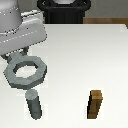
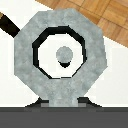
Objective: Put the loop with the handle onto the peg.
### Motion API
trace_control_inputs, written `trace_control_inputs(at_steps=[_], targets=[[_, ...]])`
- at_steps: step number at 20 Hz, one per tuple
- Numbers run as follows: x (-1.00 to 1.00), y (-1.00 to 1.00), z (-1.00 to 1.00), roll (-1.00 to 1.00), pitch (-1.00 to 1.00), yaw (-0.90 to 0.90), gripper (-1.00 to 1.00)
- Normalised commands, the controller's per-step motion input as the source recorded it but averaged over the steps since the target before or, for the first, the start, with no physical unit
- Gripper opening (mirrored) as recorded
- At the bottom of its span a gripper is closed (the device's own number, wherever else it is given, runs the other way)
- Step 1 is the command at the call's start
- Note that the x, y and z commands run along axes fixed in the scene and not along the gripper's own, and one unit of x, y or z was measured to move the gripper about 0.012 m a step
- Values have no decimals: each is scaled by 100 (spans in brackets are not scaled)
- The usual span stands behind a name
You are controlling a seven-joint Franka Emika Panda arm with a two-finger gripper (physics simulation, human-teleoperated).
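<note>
The loop with the handle [image 1: 26,72] is a flat grey ring, held level in the air over the white table [image 1: 85,55]. My gripper [image 1: 17,57] is shut on its stubby handle [image 2: 62,96]; the fingers are mostly hidden by the wrist and the ring. The peg [image 1: 34,105] is an upright grey cylinder standing on the table just below the ring, near the front of the exterior view's left. In the wrist view the ring [image 2: 25,55] fills the frame and the peg's round top [image 2: 63,53] shows through its hole, close to the centre.
A brown wooden block [image 1: 95,104] stands upright on the table towards the exterior view's right, well apart from the peg. A black object [image 1: 65,10] stands beyond the table's far edge. Wooden floor [image 2: 102,15] lies past the table edge.
</note>
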Motion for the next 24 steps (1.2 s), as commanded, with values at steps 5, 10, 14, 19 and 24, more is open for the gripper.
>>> trace_control_inputs(at_steps=[5, 10, 14, 19, 24], targets=[[100, 0, 0, 0, 0, 0, -100], [-20, 0, -5, 0, 0, 0, -100], [-50, 0, -25, 0, 0, 0, -100], [-3, 0, -60, 0, 0, 0, -100], [-100, 0, 0, 0, 0, 0, -100]])
